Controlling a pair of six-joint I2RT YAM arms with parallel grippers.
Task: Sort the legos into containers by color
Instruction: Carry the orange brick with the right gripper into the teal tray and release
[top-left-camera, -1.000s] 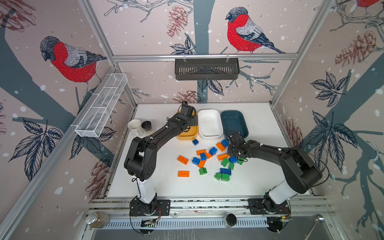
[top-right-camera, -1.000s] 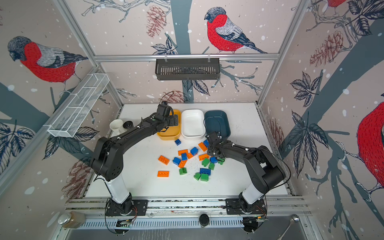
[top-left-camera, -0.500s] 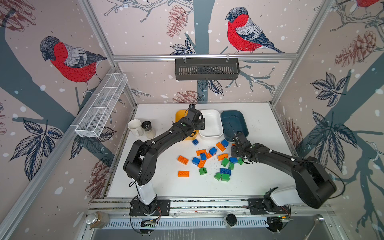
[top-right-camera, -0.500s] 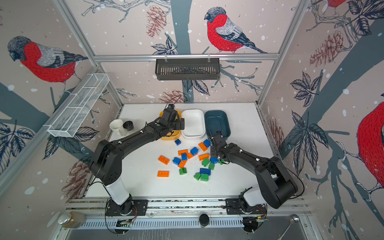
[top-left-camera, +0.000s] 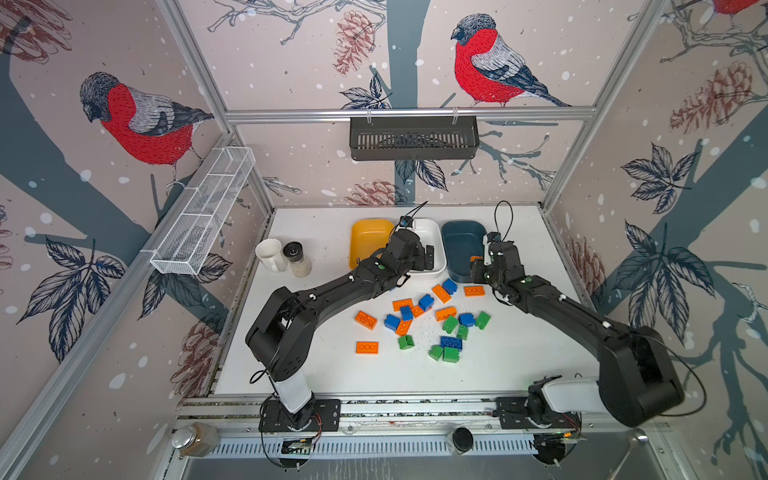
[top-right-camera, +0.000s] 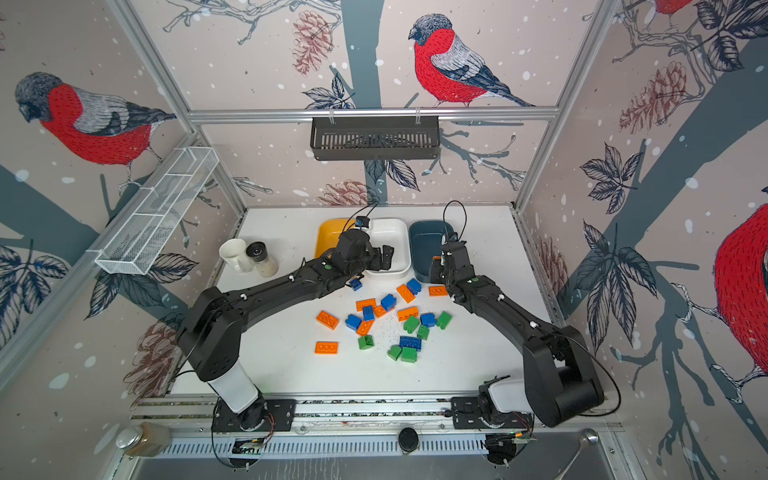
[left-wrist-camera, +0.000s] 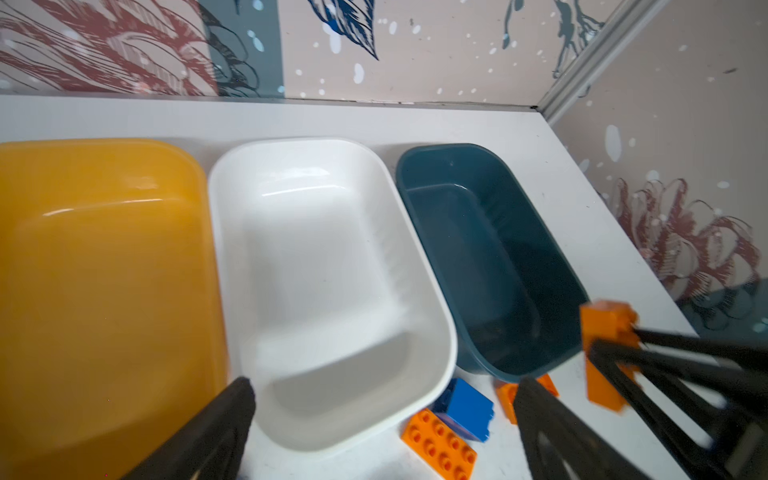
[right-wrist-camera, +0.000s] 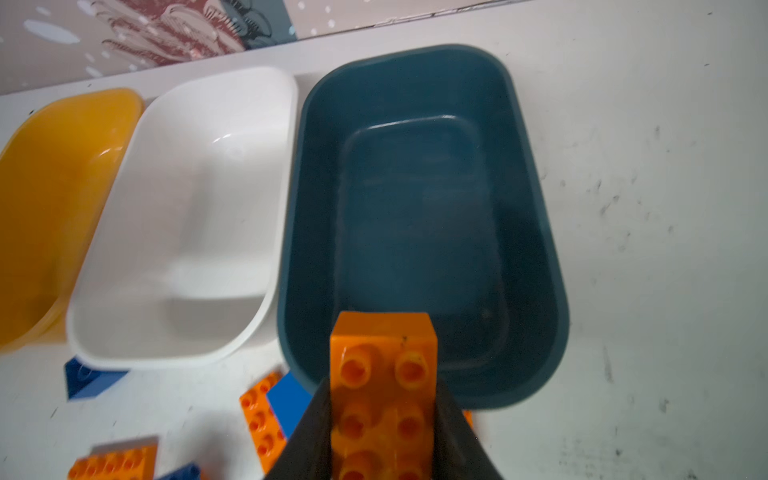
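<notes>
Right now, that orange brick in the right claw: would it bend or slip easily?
Probably stiff: the orange brick shows no flex between the right gripper's shut jaws. Likely light: that pinch alone holds it up. Its glossy plastic might slip.

Bright, even light, soft shadows on the table (top-left-camera: 324, 232); wrist views motion-blurred; top views bow at edges.
</notes>
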